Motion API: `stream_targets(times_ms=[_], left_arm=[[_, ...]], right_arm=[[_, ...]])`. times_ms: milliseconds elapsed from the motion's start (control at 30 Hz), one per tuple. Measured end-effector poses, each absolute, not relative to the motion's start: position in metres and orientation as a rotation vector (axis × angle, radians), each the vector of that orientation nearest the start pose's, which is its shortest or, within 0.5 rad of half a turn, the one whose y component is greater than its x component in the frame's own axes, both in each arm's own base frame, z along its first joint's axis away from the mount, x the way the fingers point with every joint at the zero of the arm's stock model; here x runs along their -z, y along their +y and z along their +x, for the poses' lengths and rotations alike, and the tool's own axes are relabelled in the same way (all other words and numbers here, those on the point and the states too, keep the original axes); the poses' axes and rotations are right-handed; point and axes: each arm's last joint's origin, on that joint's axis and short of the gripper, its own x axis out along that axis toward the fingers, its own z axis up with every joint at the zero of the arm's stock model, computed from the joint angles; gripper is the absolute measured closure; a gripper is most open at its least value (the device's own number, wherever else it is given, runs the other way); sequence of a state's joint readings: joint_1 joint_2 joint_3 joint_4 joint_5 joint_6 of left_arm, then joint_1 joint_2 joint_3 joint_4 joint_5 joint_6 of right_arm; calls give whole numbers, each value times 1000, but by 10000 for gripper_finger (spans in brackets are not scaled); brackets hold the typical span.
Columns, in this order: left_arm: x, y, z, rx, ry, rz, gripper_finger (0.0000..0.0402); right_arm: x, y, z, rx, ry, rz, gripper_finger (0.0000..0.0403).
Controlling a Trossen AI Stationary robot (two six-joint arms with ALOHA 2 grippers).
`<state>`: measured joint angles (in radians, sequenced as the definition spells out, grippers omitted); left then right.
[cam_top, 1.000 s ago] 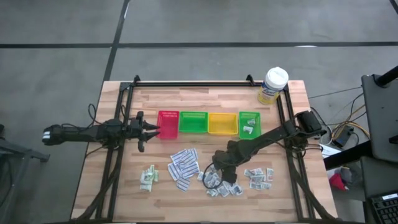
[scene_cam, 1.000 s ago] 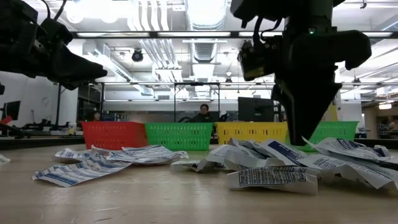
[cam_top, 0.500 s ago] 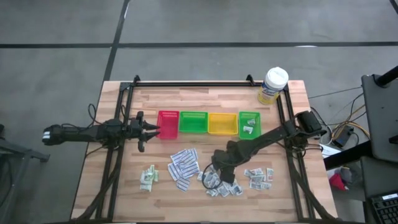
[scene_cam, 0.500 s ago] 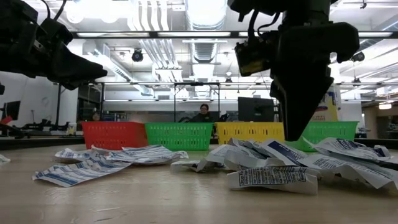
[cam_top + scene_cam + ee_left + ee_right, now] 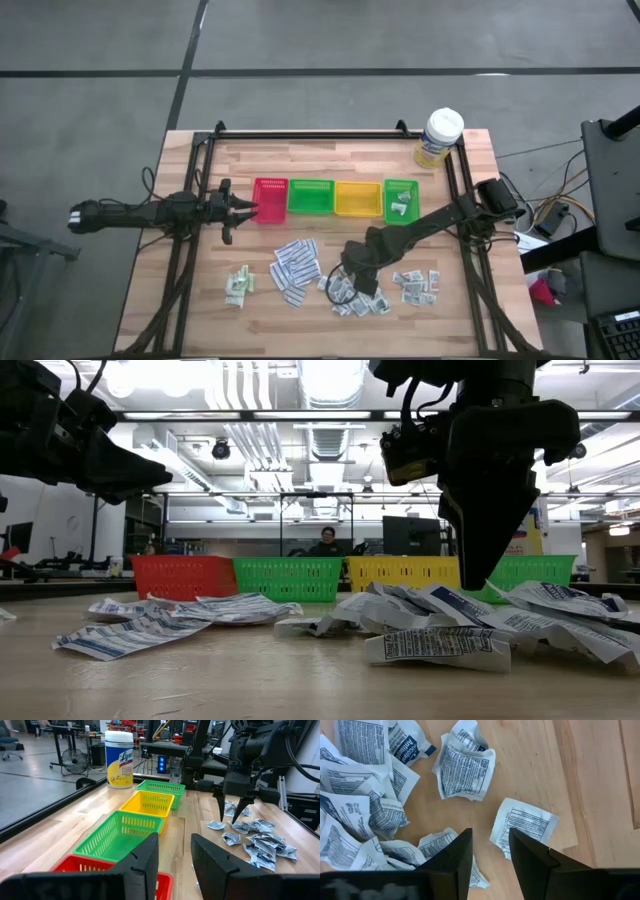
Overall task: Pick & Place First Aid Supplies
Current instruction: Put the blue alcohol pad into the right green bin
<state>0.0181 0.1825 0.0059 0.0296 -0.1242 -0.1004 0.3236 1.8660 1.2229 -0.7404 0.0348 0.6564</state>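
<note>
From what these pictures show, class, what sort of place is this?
Most likely a robotics lab or workshop: a wooden table with mounted arms, exposed ceiling ducts and strip lights overhead, and desks with a monitor and a seated person behind.

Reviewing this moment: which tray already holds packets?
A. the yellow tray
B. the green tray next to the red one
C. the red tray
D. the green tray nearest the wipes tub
D. In the high view only the green tray at the row's end nearest the wipes tub has white packets in it; the red tray, the other green tray and the yellow tray show none.
</note>
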Motion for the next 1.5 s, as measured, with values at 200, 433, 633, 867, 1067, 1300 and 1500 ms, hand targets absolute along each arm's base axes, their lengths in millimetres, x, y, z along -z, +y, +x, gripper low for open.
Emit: stream_targets(times_ms=[200, 433, 633, 867, 1067, 1300, 1500], left_arm=[[-153, 6, 107, -150, 140, -92, 289], [-153, 6, 107, -149, 140, -92, 289], [-153, 6, 107, -149, 139, -92, 289], [-153, 6, 107, -150, 140, -92, 289], [-153, 6, 107, -149, 140, -92, 289], [-153, 6, 107, -150, 140, -92, 289], [-153, 6, 107, -150, 139, -92, 289]], right_arm=[[-162, 111, 330, 217, 1350, 302, 280], [-150, 113, 331, 237, 1380, 298, 280], [-142, 114, 335, 249, 1402, 283, 280], [-143, 113, 335, 253, 1397, 278, 280], [-150, 114, 336, 254, 1394, 277, 280], [-159, 113, 336, 275, 1433, 232, 280], [-160, 115, 339, 261, 1418, 232, 280]])
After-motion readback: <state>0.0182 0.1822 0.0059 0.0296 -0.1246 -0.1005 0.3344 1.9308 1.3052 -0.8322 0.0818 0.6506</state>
